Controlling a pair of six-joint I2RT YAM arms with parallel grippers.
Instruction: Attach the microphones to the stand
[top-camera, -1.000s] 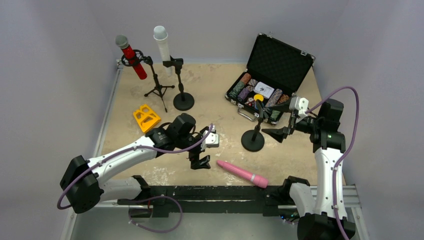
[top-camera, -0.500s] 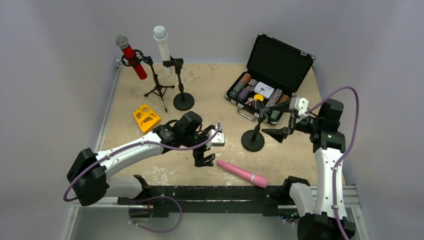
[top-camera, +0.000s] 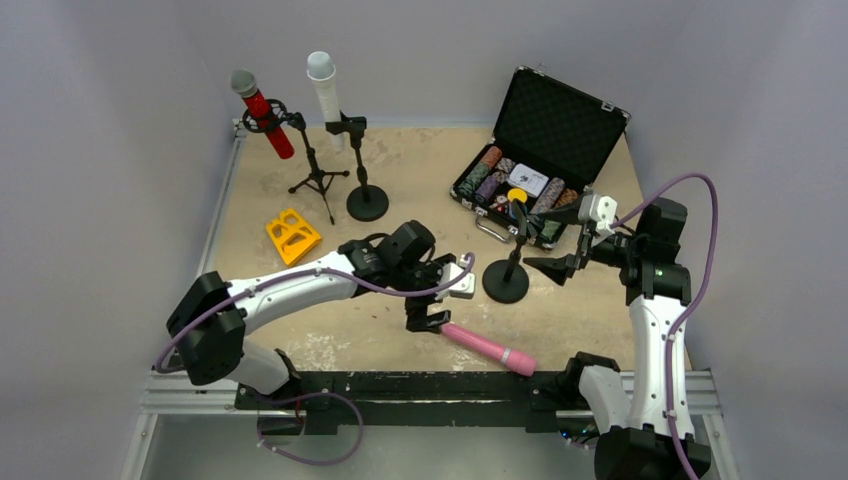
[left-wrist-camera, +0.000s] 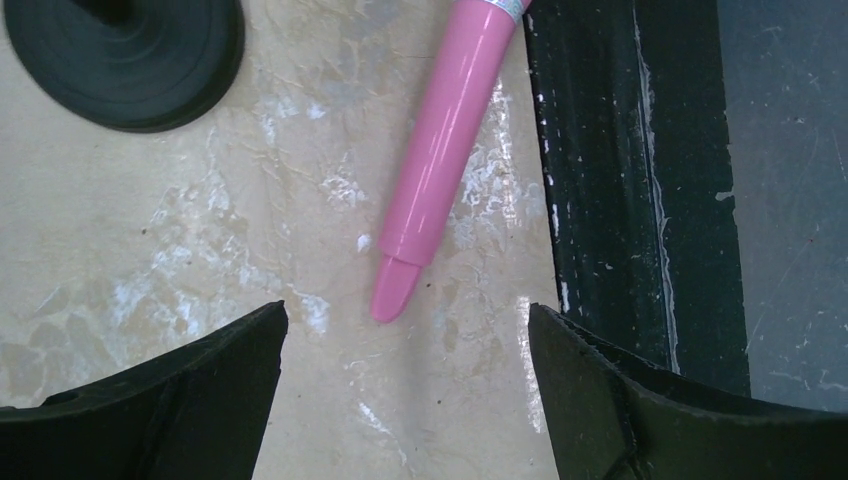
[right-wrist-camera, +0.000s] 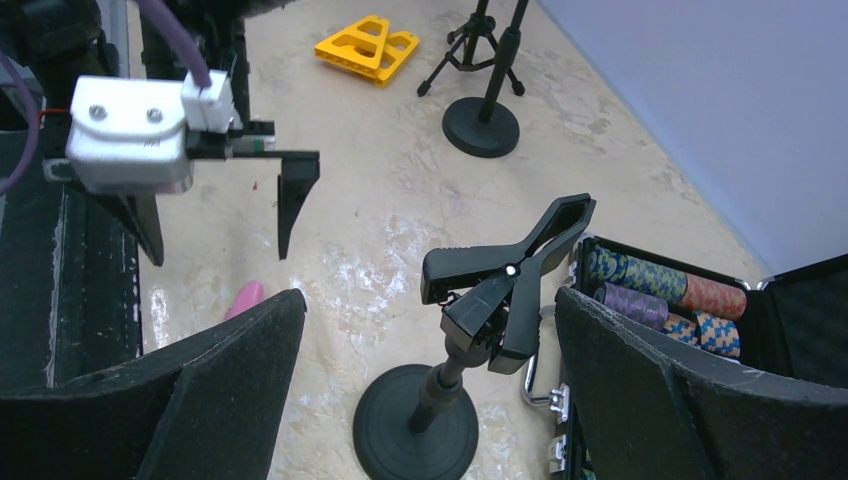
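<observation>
Left jaws: spread wide, empty, pointing down. The thin tail of the pink mic (left-wrist-camera: 445, 150) lies between them, untouched.

Pink mic: flat on the table (left-wrist-camera: 150, 250) by the black rail (left-wrist-camera: 600, 150) at the near edge, a little skewed to the line the jaws close on.

Right jaws: wide open, empty, held level just beside the clip (right-wrist-camera: 505, 275) of the free stand (top-camera: 505, 283). The clip is shut and holds nothing. Cannot tell whether the jaws flank it.

Farther out: the red mic (top-camera: 262, 112) and white mic (top-camera: 323, 90) sit in the two far stands, so pink looks like the last one.

Step in hand, as I judge it: the pickup.
- Move up the barrel before closing. The tapered tail is a poor hold, and the long body would swing.
- Turn the wrist slightly so the jaws meet the barrel square.
- The plastic is glossy and round, so it may roll. Come straight down and close evenly.
- Leave enough barrel free for the clip.
- The right jaws look placed to squeeze the clip open.
</observation>
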